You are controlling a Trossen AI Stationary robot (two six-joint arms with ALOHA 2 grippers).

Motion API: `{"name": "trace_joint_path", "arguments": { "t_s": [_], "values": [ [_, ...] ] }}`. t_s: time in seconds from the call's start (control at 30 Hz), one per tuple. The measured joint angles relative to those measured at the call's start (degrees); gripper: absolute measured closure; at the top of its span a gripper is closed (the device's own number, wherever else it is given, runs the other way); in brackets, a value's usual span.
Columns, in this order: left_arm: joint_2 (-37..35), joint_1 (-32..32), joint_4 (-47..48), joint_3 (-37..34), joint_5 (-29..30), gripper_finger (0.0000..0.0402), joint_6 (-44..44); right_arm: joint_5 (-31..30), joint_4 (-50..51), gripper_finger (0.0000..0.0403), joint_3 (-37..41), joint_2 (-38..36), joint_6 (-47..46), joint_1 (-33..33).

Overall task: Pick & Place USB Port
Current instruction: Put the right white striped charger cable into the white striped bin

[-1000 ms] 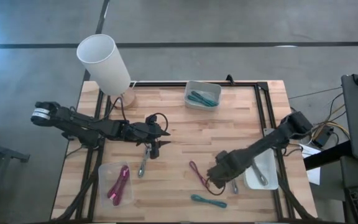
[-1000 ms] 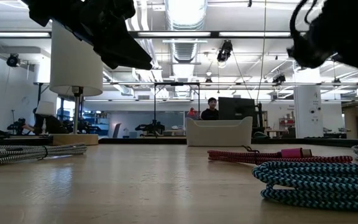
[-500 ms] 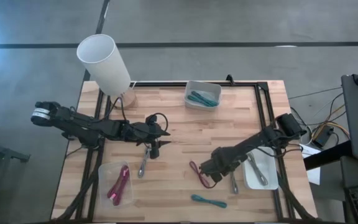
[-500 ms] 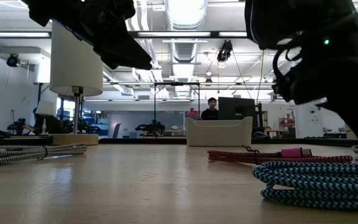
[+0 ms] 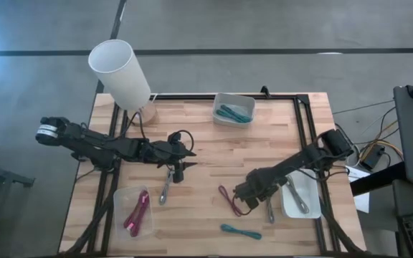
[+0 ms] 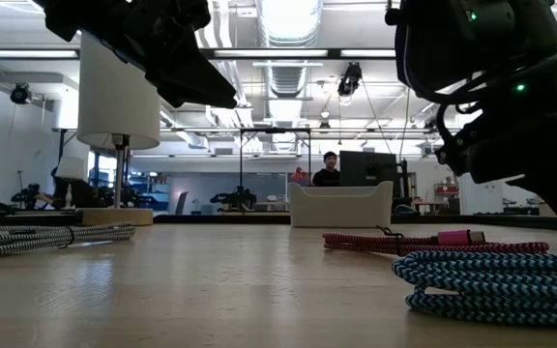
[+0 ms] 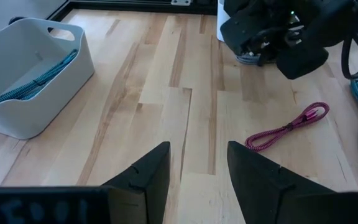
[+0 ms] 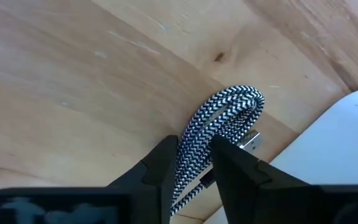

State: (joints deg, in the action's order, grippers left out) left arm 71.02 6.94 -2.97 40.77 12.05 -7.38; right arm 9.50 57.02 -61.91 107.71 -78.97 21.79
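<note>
Right gripper point(image 8: 191, 168) is low over the table point(image 5: 264, 143), near its right side, beside the white tray point(image 5: 308, 192). In the right wrist view its 2 fingers point(image 8: 160, 165) stand on either side of a black-and-white braided cable point(image 8: 219, 121), narrowly apart, with the cable bundle running between them. Whether the pads are pressing the cable cannot be told. The cable lies on the wood with its metal USB plug point(image 8: 248, 141) at the tray's edge. In the high view the same cable point(image 5: 269, 210) shows just beside the gripper.

Left gripper point(image 7: 194, 171) hangs over the table's left-centre with its fingers apart and nothing between them. A second black-and-white cable point(image 5: 165, 188) lies below it on the wood.

Other items:
- 1 pink cable point(image 5: 226, 198) on the wood, near the right gripper.
- 1 teal cable point(image 5: 239, 231) near the front edge.
- 1 clear bin point(image 5: 120, 204) at front left holding a pink cable.
- 1 white bin point(image 5: 219, 115) at the back holding teal cable.
- 1 lamp point(image 5: 119, 72) at the back-left corner.
- 1 person point(image 6: 329, 169) seated far off in the room.
</note>
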Motion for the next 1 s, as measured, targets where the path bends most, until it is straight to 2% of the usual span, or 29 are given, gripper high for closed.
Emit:
{"name": "trace_joint_path", "arguments": {
  "t_s": [0.23, 0.53, 0.77, 0.9, 1.0],
  "values": [
    [0.0, 0.0, 0.01, 0.0, 0.0, 0.0236, -0.04, -0.13, 0.36, 0.0382, -1.45, 0.02, 5.94, -0.21],
    [0.0, 0.0, 0.01, -0.02, 0.0, 0.0236, -0.07, -1.96, -0.59, 0.0384, -7.21, -3.23, 11.42, -0.19],
    [0.0, 0.0, 0.01, -0.09, 0.0, 0.0236, -0.09, -13.5, 1.17, 0.0384, -12.24, -10.21, 14.52, 0.57],
    [0.0, 0.0, 0.0, -0.09, 0.0, 0.0236, -0.09, -20.84, 4.91, 0.0384, -12.58, -15.63, 10.45, 1.53],
    [0.0, 0.0, 0.0, -0.09, 0.0, 0.0236, -0.09, -22.42, 7.6, 0.0383, -11.41, -19.13, 7.17, 2.24]
  ]
}}
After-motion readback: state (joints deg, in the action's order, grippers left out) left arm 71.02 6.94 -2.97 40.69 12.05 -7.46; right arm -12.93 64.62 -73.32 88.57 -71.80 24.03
